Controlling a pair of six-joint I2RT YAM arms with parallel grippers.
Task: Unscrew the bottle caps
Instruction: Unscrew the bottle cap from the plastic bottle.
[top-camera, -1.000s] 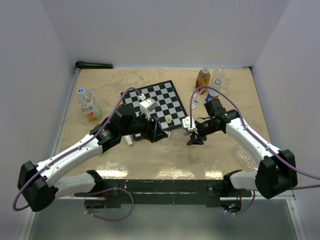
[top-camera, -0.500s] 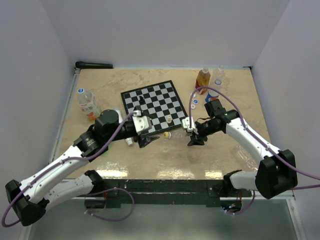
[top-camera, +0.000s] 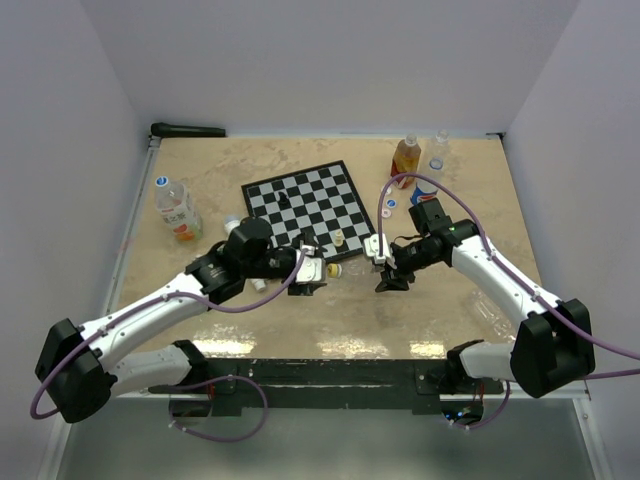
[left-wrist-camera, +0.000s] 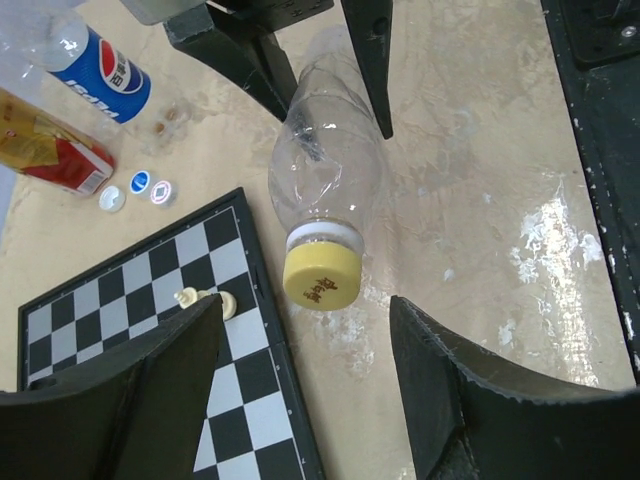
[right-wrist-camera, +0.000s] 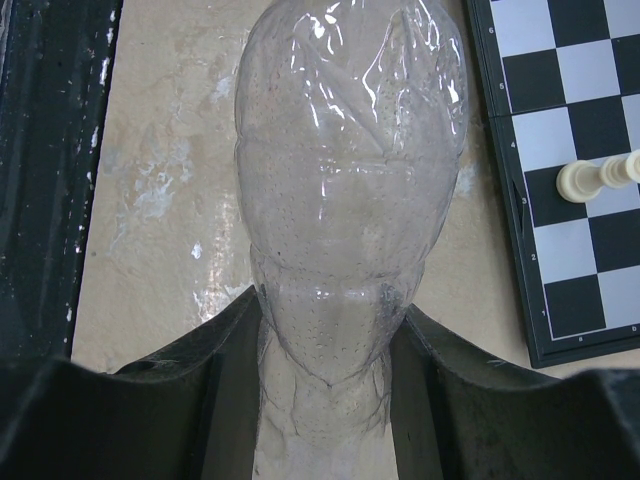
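left gripper (left-wrist-camera: 305, 312) stands wide with nothing held. the yellow cap (left-wrist-camera: 321, 282) sits between its fingertips, just ahead, touching neither. right gripper (right-wrist-camera: 325, 335) is clamped narrow on the clear bottle (right-wrist-camera: 350, 150), which lies on its side with the neck pointing away from it. risk: the thin bottle crumples or spins in the right grip when the cap is twisted, so nothing unscrews. the left finger nearest the chessboard (left-wrist-camera: 130, 330) is well above its edge.
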